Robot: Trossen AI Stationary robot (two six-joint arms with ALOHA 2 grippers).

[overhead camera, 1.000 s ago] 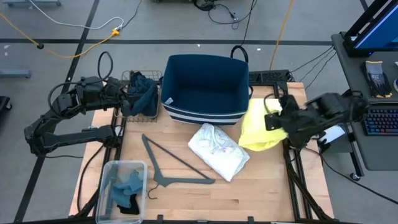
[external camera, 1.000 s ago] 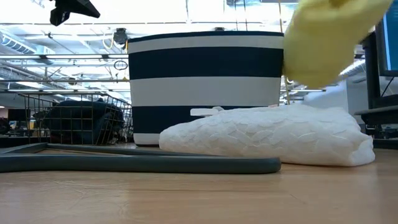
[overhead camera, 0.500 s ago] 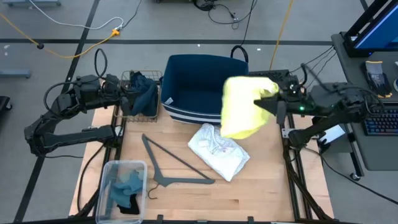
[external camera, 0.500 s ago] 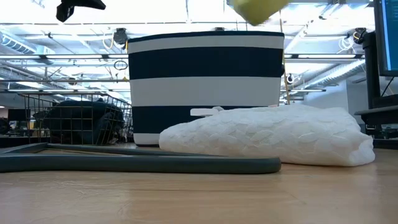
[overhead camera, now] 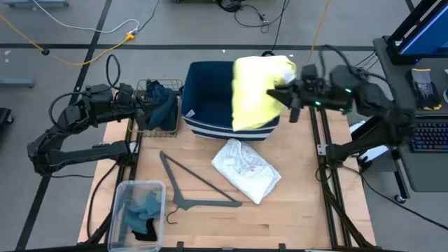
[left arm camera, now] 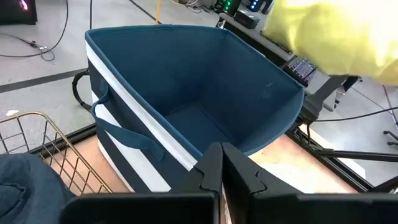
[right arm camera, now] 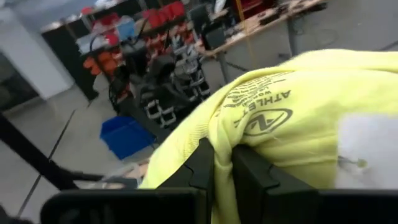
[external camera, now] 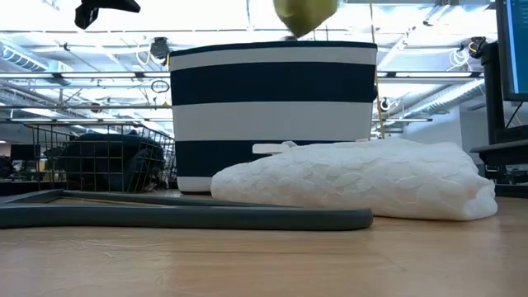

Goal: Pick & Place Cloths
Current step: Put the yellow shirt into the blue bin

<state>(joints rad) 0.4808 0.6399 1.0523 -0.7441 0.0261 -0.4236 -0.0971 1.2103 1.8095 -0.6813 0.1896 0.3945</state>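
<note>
My right gripper (overhead camera: pixel 283 93) is shut on the yellow cloth (overhead camera: pixel 255 94), which hangs in the air over the right part of the navy striped basket (overhead camera: pixel 210 87); its lower end (external camera: pixel 305 11) shows above the basket's rim in the low view. A white cloth (overhead camera: pixel 246 170) lies bunched on the table in front of the basket. My left gripper (left arm camera: pixel 222 167) is shut and waits above the wire basket (overhead camera: pixel 158 123), which holds a dark teal cloth (overhead camera: pixel 163 101). Blue and black cloths (overhead camera: pixel 142 215) lie in a clear bin. My right gripper pinches a bunched fold of the yellow cloth (right arm camera: pixel 219 127) between its two fingers, beside the printed label. The fingers come level from the table's right side. The cloth is lifted clear and hangs slack below and left of the fingers, over the basket.
A grey plastic hanger (overhead camera: pixel 195 184) lies on the table left of the white cloth. The clear bin (overhead camera: pixel 120 194) stands at the near left corner. Bare wood (overhead camera: pixel 294 210) stretches along the near right side. A keyboard and desk (overhead camera: pixel 428 136) stand beyond the right edge.
My right gripper, still shut on the yellow cloth, has risen and swung from the table's right side toward the far edge and left. The cloth has gone from hanging beside the white cloth to hanging over the basket's right part. The left arm has barely moved.
</note>
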